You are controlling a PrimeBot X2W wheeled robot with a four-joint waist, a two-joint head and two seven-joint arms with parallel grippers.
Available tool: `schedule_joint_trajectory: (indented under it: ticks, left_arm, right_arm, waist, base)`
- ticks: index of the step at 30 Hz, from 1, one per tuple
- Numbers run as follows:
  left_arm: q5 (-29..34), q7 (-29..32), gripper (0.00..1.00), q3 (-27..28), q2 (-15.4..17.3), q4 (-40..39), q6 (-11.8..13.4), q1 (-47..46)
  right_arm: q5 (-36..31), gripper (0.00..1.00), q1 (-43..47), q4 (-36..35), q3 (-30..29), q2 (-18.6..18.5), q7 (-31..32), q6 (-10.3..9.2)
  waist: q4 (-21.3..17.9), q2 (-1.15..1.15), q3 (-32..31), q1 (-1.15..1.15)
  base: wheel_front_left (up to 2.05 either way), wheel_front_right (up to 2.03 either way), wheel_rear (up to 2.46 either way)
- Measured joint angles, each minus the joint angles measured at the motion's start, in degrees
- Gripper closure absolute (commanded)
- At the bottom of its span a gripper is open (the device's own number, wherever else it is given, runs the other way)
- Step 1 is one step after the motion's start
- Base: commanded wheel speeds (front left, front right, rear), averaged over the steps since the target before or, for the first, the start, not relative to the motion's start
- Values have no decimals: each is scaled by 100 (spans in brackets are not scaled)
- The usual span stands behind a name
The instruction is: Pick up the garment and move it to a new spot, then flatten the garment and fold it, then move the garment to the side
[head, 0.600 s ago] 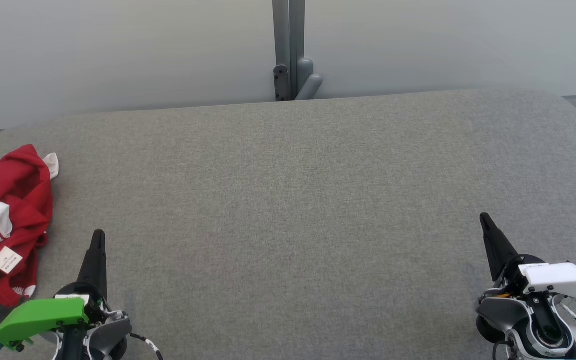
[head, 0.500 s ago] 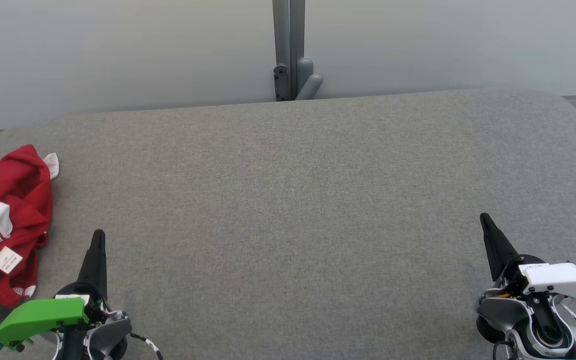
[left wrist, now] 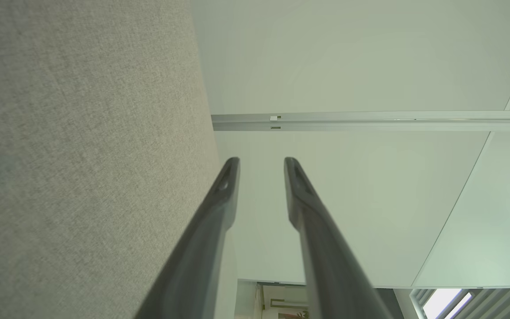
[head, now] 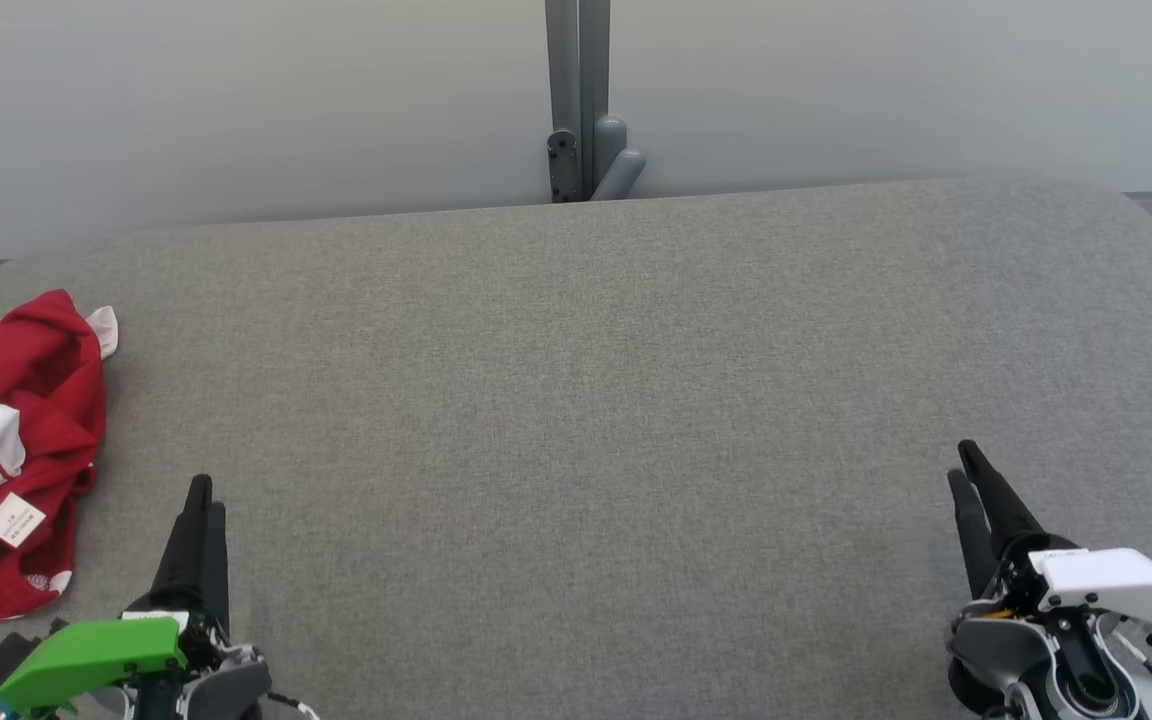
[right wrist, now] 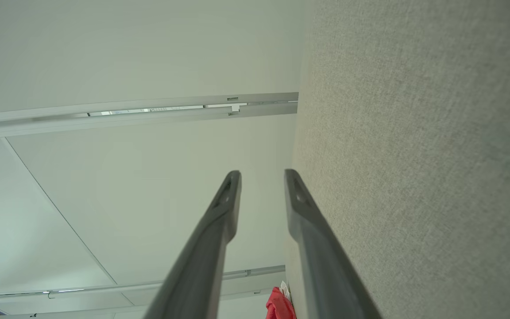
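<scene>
1. Lying crumpled at the left edge of the grey fabric surface, the red-and-white garment looks soft, light; pinch a raised red fold.
2. Left gripper: 2 fingers narrowly apart, empty, near it.
3. Right gripper: same, far across.

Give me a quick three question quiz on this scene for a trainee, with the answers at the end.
1. What do the left gripper and right gripper hold?
2. Which one is nearer the garment? A) left B) right
3. True or false: the garment lies folded flat at mid-table.
Key: 1) nothing, both are open. 2) A. 3) false, it lies crumpled at the table's left edge.
</scene>
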Motion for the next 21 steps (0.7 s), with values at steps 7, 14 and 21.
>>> schedule_joint_trajectory:
  ticks: [7, 14, 21]
  left_arm:
    - [29, -112, 0, -76, -23, 169, 7, 167]
    - [635, -333, 0, -138, -22, 199, 7, 164]
    - [1438, -509, 0, -169, -21, 216, 7, 155]
  right_arm:
    - [-57, 0, 195, 116, 78, 27, -82, 0]
    - [-503, 0, 193, 53, 303, -62, -337, 0]
    - [-1281, 0, 189, 20, 365, -76, -517, 0]
  waist:
    - [-2, 0, 5, 0]
    - [-7, 0, 17, 0]
    - [-12, 0, 31, 0]
  base:
    - [0, 0, 0]
    - [0, 0, 0]
    - [0, 0, 0]
